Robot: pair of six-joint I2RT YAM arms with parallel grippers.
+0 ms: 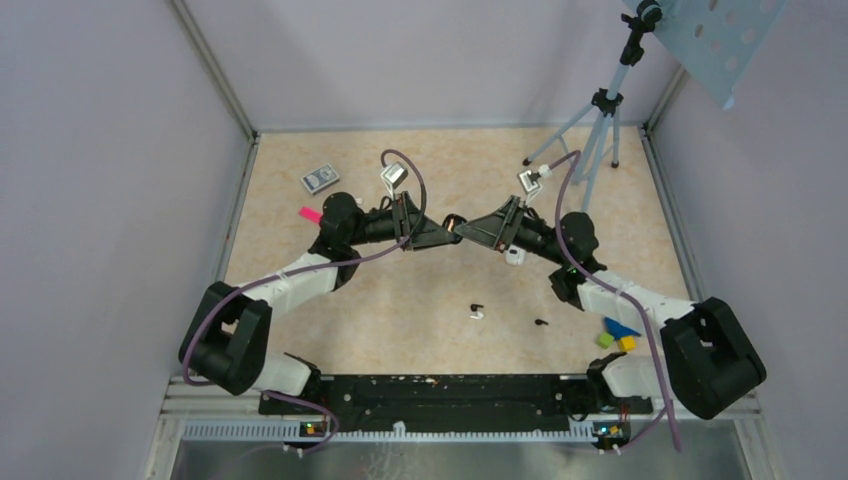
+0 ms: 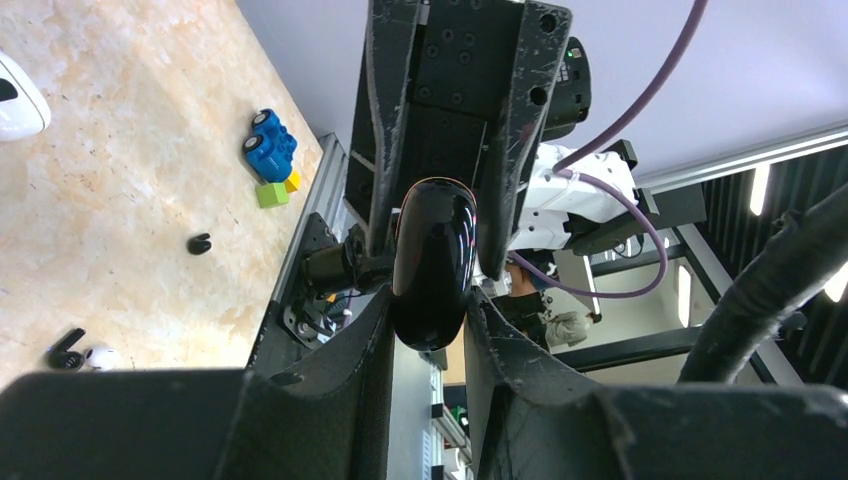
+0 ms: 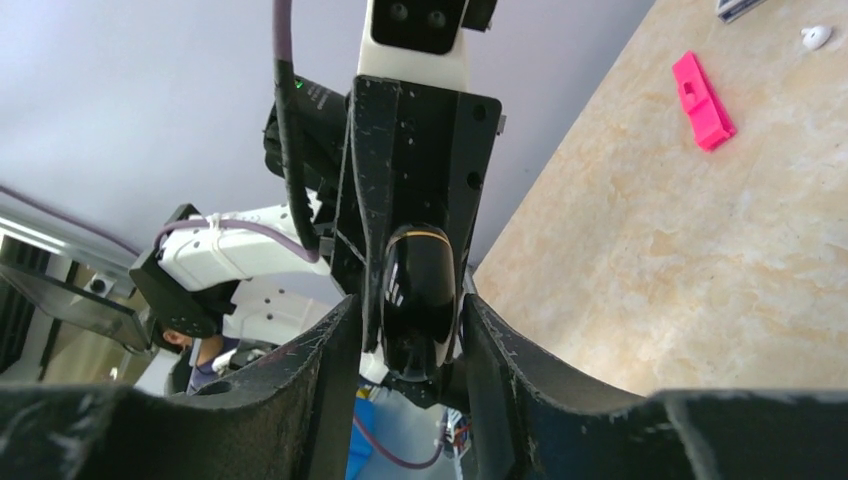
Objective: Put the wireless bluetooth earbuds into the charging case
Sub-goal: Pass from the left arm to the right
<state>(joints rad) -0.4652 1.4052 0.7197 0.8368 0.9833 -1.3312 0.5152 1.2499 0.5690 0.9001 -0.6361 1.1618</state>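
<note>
A glossy black charging case (image 1: 455, 222) hangs in mid-air over the table's middle, pinched from one side. My left gripper (image 1: 445, 230) is shut on one end of it (image 2: 432, 260). My right gripper (image 1: 470, 229) is closing on the other end (image 3: 420, 300). Whether its lid is open is hidden. On the table lie a black earbud (image 1: 476, 306) beside a white earbud (image 1: 477, 314), and another black earbud (image 1: 541, 323). They also show in the left wrist view: black (image 2: 66, 350), white (image 2: 100, 357), black (image 2: 199, 243).
A white case (image 1: 514, 255) lies under the right arm. Coloured toy blocks (image 1: 620, 335) sit at the near right, a pink piece (image 1: 310, 214) and a small grey box (image 1: 320, 178) at the far left. A tripod (image 1: 600, 130) stands at the back right.
</note>
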